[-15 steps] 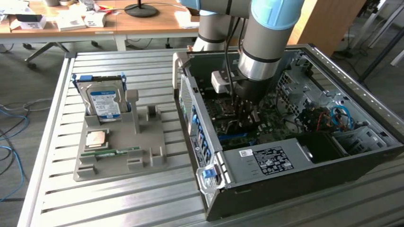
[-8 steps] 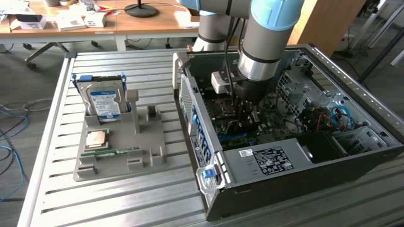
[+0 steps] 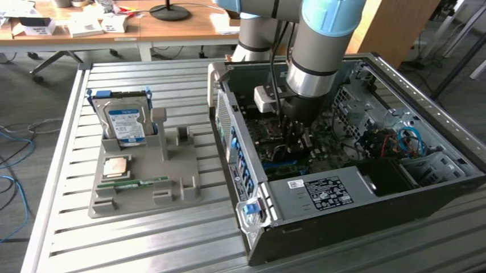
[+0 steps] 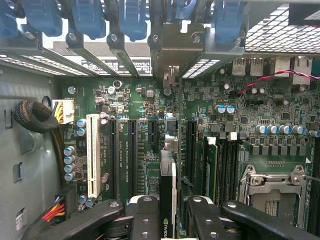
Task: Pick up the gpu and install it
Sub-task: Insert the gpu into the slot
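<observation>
Your gripper (image 4: 167,212) is closed partway on the gpu (image 4: 167,185), holding it edge-on inside the computer case (image 3: 448,170) above the motherboard (image 4: 125,100); if the card is not lined with its slot (image 4: 192,145), pressing may bend it.

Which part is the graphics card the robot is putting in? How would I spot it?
Look inside the open computer case, at the green motherboard under the arm. The gpu is the thin card standing edge-on between the black gripper fingers, over the long black slots; unlike the flat board, it stands upright.
</observation>
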Controlling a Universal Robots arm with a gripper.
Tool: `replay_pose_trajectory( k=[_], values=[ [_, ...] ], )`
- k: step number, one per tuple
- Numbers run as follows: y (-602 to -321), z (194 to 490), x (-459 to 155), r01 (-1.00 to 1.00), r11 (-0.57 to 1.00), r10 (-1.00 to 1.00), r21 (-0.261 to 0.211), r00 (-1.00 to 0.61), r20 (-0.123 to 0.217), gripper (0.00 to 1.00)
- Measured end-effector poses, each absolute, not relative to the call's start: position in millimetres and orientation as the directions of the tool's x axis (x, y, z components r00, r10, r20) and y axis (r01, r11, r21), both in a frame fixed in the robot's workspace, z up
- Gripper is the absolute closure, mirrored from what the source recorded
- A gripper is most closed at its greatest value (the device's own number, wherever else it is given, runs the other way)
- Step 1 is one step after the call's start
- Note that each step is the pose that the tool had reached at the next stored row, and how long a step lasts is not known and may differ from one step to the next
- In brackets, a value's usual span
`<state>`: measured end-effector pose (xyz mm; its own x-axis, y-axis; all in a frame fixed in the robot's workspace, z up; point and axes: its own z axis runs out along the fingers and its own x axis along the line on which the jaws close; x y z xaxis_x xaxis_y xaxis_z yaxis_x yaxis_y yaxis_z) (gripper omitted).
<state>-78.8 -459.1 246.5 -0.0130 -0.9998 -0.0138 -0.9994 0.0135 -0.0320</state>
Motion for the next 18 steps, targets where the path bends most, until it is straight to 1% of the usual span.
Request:
replay_pose_trajectory(
  k=[4, 5, 11, 18],
  values=[
    [-459, 247, -79, -0.999, 0.013, -1.000, -0.032, -0.013, -0.014, 0.73],
    [-459, 247, -79, -0.999, 0.013, -1.000, -0.032, -0.013, -0.014, 0.67],
    [-459, 248, -79, -0.999, 0.014, -1.000, -0.032, -0.013, -0.014, 0.67],
    [-459, 260, -78, -0.999, 0.013, -1.000, -0.032, -0.013, -0.014, 0.67]
  ],
)
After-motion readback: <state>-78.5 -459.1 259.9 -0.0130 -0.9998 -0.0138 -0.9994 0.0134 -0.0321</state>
